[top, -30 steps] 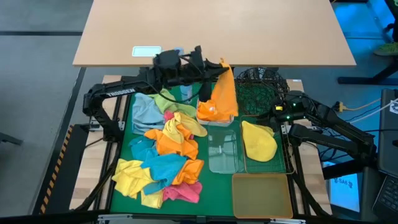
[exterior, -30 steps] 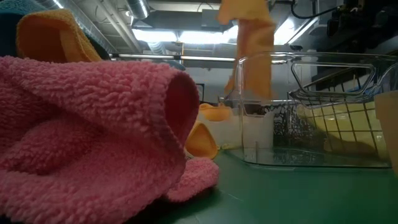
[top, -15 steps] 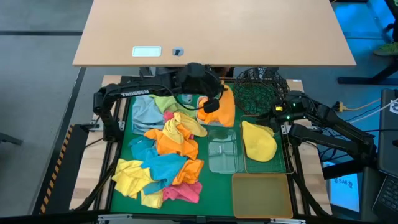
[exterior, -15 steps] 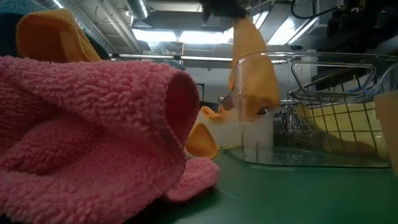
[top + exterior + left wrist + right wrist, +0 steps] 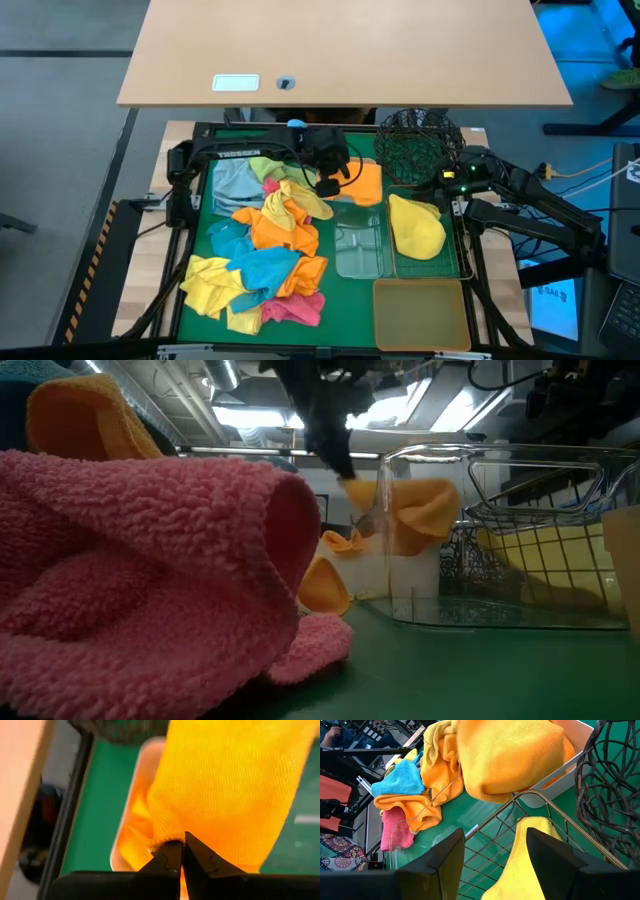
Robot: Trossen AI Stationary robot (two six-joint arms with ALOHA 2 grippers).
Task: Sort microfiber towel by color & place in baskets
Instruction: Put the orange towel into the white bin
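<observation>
Now the left gripper (image 5: 182, 851) sits low over the white tub (image 5: 357, 196), jaws pinched together on a corner of the orange towel (image 5: 366, 181). A second ago that towel hung upright from the raised gripper, well above the tub; since then the arm has come down and the cloth has slumped across the tub's top, lying mostly flat on the side of the gripper away from the pile. In the low view it now sags behind the clear tub (image 5: 430, 540) rather than hanging in a strip. By the look of it, this towel is all but delivered: what remains is to let go and lift clear, though part of it may drape over the rim.

Just beside the gripper, toward the left arm's base, lies the pile (image 5: 265, 255) of unsorted towels in yellow, orange, teal, pink and green. Beyond the tub, the wire basket (image 5: 462, 262) holds a yellow towel (image 5: 416, 225), with the mesh basket (image 5: 418, 145) next to it. Farthest off, the right gripper (image 5: 495, 862) waits by the wire basket, fingers apart and empty.
</observation>
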